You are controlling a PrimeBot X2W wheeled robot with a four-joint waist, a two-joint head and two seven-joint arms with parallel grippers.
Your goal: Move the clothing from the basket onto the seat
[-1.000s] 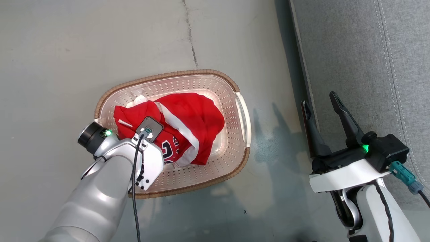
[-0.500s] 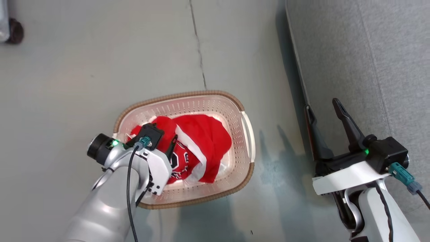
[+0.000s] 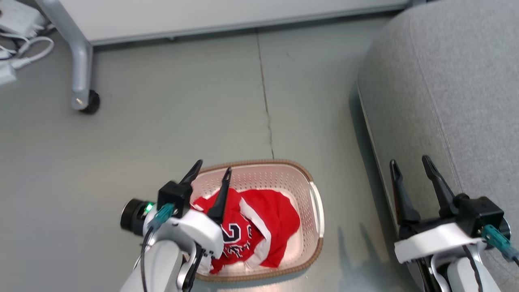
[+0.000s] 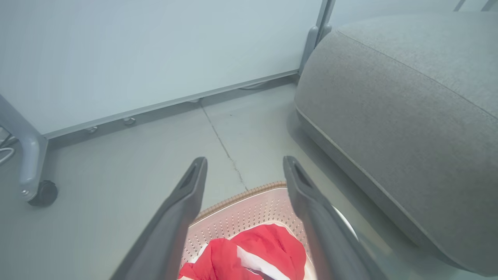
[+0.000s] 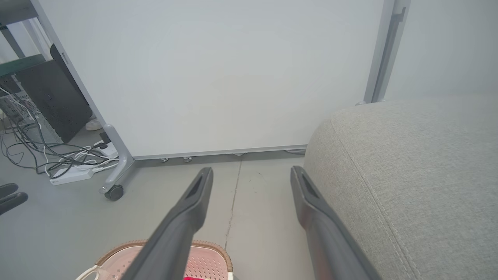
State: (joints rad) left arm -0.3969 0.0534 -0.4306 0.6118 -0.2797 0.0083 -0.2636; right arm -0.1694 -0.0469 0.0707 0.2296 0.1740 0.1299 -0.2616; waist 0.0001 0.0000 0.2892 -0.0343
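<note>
Red clothing [image 3: 284,215] with white bands and black-and-white lettering lies heaped in the basket [image 3: 263,178], at 6 o'clock in the head view and close to the robot; none of it is on the seat [image 3: 454,89]. Left arm rises from 7 o'clock, wrist bent so the left gripper [image 3: 213,167] points to 12 o'clock over the basket's left part. Its jaws are spread wide with nothing between them; one finger crosses in front of the red cloth in the head view. Left wrist view: both fingers frame the basket's far brown rim, with the clothing lower between them, ungripped; whether a finger brushes the cloth, cannot tell. Right arm at 5 o'clock, right gripper [image 3: 408,161] also pointing to 12, jaws wide and empty, standing between basket and seat along the seat's front edge, well apart from the basket. Seat: grey fabric, rounded corner, occupying 1 to 4 o'clock, near the basket with a strip of floor [image 3: 182,121] between. Farther out, a thin crack [image 3: 265,105] runs from the basket's far rim toward 12. At 10 o'clock a grey metal leg [image 3: 79,61] on a black caster [image 3: 90,103] carries a white panel [image 3: 223,12] across 12 o'clock. White cables [image 3: 24,48] lie at 10 to 11 o'clock; the right wrist view adds a power strip [image 5: 72,175] and a dark case [image 5: 54,101] behind them.
</note>
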